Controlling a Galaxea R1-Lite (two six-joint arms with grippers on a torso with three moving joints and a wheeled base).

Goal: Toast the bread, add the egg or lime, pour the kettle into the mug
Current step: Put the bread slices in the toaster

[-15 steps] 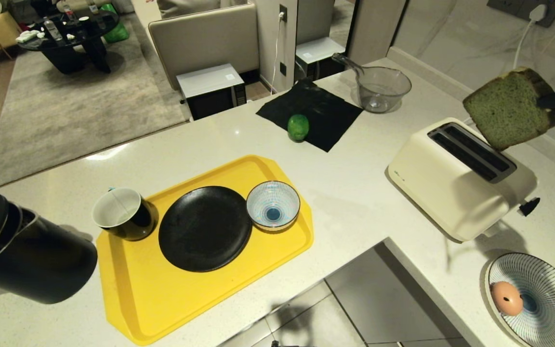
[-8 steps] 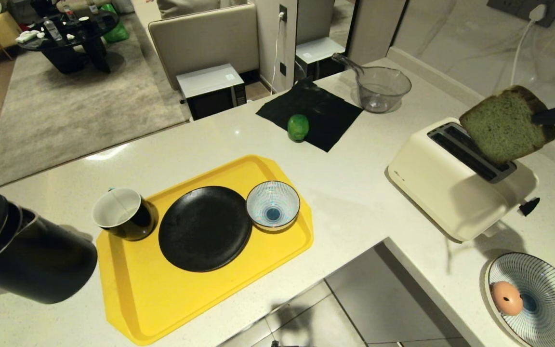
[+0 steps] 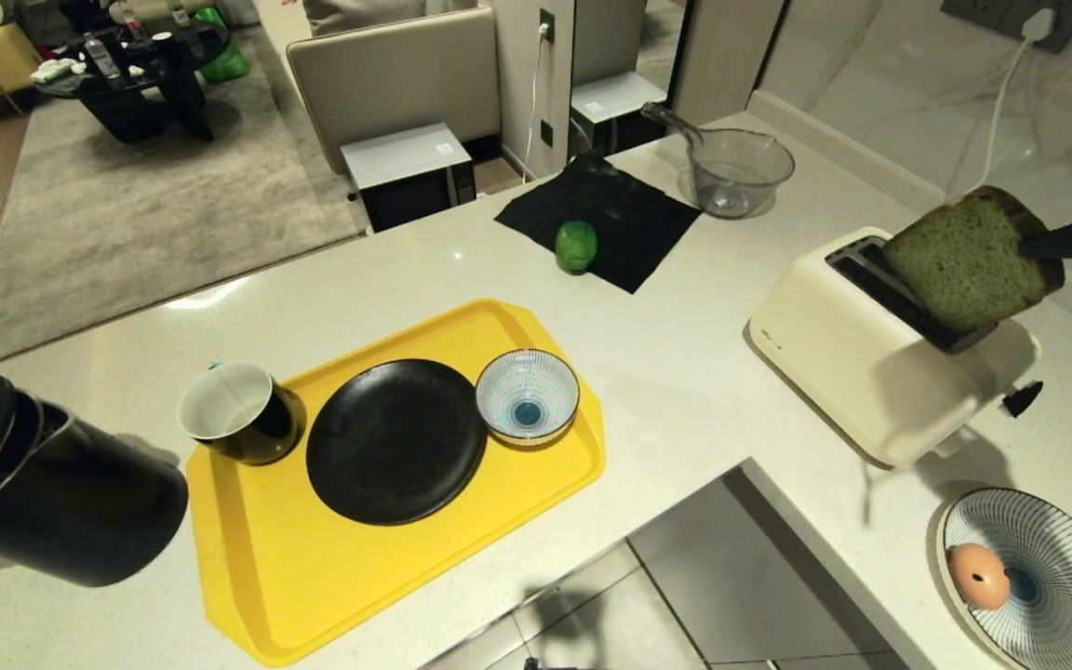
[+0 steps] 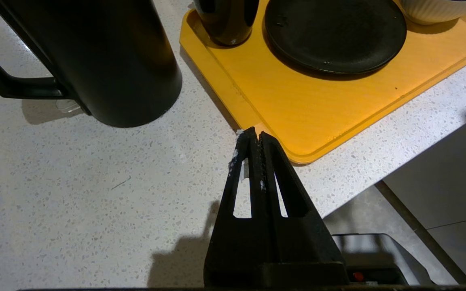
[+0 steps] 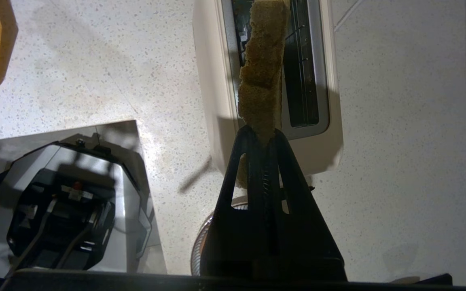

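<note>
While the right end effector [image 5: 262, 135] pinches the bread [image 3: 964, 256] by its upper corner, fingers clamped tight on the crust, the slice hangs tilted with its lower edge dipping into a slot of the cream toaster [image 3: 862, 368] on the right side of the bench [image 3: 685, 363]. The left end effector [image 4: 256, 137] sits with its fingers pressed together and nothing between them, poised over the bench just off the near corner of the yellow tray [image 4: 338, 109], beside the kettle [image 3: 52, 484]. On the tray the mug [image 3: 238, 414] stands next to a black plate [image 3: 395, 440] and a striped bowl [image 3: 528, 395]. The lime [image 3: 575, 246] rests on a black cloth [image 3: 629, 219] farther back, and the egg [image 3: 979, 575] lies in a striped dish [image 3: 1057, 558] near the toaster.
</note>
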